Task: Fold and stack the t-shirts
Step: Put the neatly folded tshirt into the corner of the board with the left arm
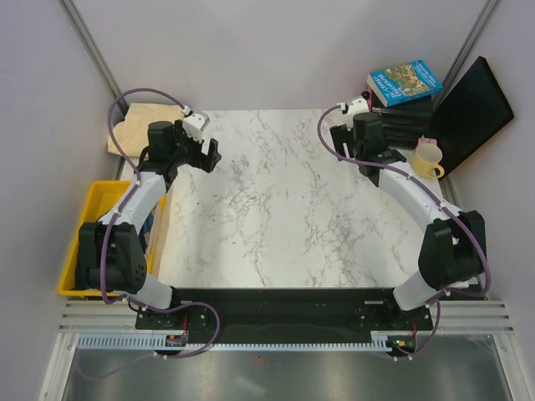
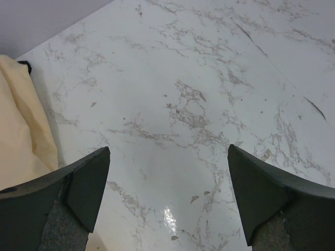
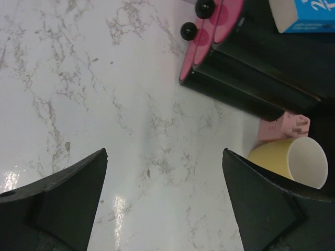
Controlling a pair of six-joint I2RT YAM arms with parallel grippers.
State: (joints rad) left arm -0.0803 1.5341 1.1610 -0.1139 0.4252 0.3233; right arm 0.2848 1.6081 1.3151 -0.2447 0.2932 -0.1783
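Both arms sit up at the far end of the marble table (image 1: 276,209) and neither one has anything in it. Left gripper (image 2: 168,151) is spread wide over bare marble, jaws fully released. Same deal with the right gripper (image 3: 165,151): fingers wide apart, only tabletop between them.

The cream shirt (image 1: 134,125) lies folded flat at the table's 10 o'clock corner, right at the edge and just beside the left gripper's outer finger. There's a yellow bin (image 1: 88,225) next to the table at 9 o'clock. At 2 o'clock a yellow mug (image 1: 428,159) stands near the right gripper, and at 1 o'clock a blue book (image 1: 404,81) lies on some black boxes (image 1: 410,117).
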